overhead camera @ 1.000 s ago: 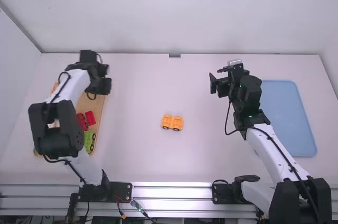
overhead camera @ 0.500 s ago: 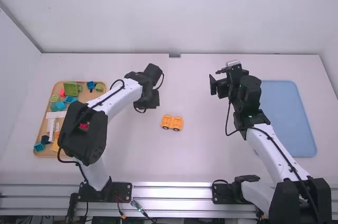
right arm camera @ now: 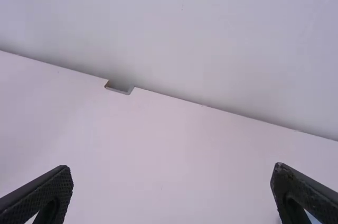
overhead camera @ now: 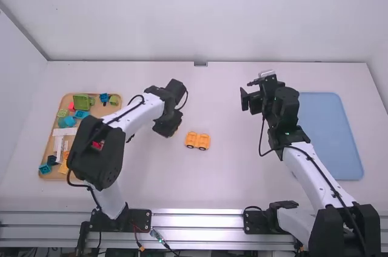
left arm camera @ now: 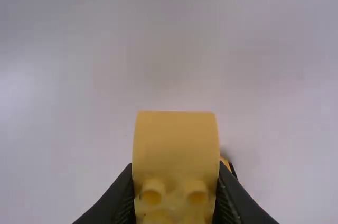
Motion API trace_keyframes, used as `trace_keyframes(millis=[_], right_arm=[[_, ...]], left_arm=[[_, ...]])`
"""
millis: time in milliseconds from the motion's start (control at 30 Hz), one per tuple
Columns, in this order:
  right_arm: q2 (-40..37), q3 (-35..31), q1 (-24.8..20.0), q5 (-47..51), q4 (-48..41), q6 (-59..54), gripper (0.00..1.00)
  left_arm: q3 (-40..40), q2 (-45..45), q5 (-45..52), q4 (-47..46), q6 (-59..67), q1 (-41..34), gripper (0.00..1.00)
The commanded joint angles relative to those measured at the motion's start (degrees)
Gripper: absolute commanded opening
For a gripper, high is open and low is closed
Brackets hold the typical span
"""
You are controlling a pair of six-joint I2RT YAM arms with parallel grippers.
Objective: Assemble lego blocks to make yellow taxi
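Left gripper: here I am with the left gripper (left arm camera: 176, 176), its fingers clamped on a yellow studded block (left arm camera: 175, 142), one finger pressed to each side.

Held block: it sits right between my fingertips, a smooth curved face showing and round studs low in the wrist view, by the fingers.

Wheeled base: and there's the target, the yellow-orange wheeled base (overhead camera: 197, 140) on the white table (overhead camera: 230, 178), just to the right of my left gripper and a touch nearer the arm bases. A corner peeks out behind the held block in the left wrist view.

Long axis: the base runs roughly left to right, sloping only slightly, so its near end faces my loaded gripper.

Nearer arm: left, clearly. From the right gripper (right arm camera: 171, 174), the base lies to the left and towards the arm bases, well apart; those fingers are spread with nothing between them.

Parts tray: the wooden tray (overhead camera: 46, 148) with loose coloured blocks is well off to the left of my left gripper.

Coming move: I judge it's a short shift right and slightly back, squaring block to base before pressing down; come in skewed and the studs could miss or the base could roll.
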Motion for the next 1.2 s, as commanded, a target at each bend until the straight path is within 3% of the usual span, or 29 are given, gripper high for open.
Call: trace_keyframes(millis=[0, 200, 667, 700, 767, 867, 1067, 1167], right_arm=[[0.35, 1.90, 0.15, 0.09, -0.26, 0.26, 0.99], [0.35, 1.90, 0.17, 0.07, -0.28, 0.26, 0.99], [0.35, 1.90, 0.15, 0.07, -1.36, 0.24, 0.99], [0.35, 1.90, 0.17, 0.07, -1.38, 0.26, 0.99], [0.35, 1.90, 0.17, 0.07, -1.38, 0.24, 0.99], [0.35, 1.90, 0.15, 0.07, -1.38, 0.26, 0.99], [0.35, 1.90, 0.15, 0.09, -1.36, 0.22, 0.99], [0.35, 1.90, 0.15, 0.07, -1.18, 0.22, 0.99]], left_arm=[[-3.10, -0.37, -0.17, 2.27, -12.52, 0.33, 0.02], [-9.90, -0.37, -0.31, 14.14, -14.80, 0.39, 0.03], [-13.60, -0.33, -1.57, 16.76, -18.01, 0.68, 0.04], [-13.60, -0.31, -1.53, 16.79, -17.99, 0.68, 0.17], [-13.60, -0.31, -1.73, 16.72, -17.99, 0.68, 0.67], [-13.60, -0.31, -1.55, 16.76, -17.49, 0.68, 0.99], [-13.25, -0.33, -1.99, 16.85, -15.85, 0.59, 0.99], [-11.13, -1.33, 0.26, 16.00, -6.84, 1.51, 0.99]])
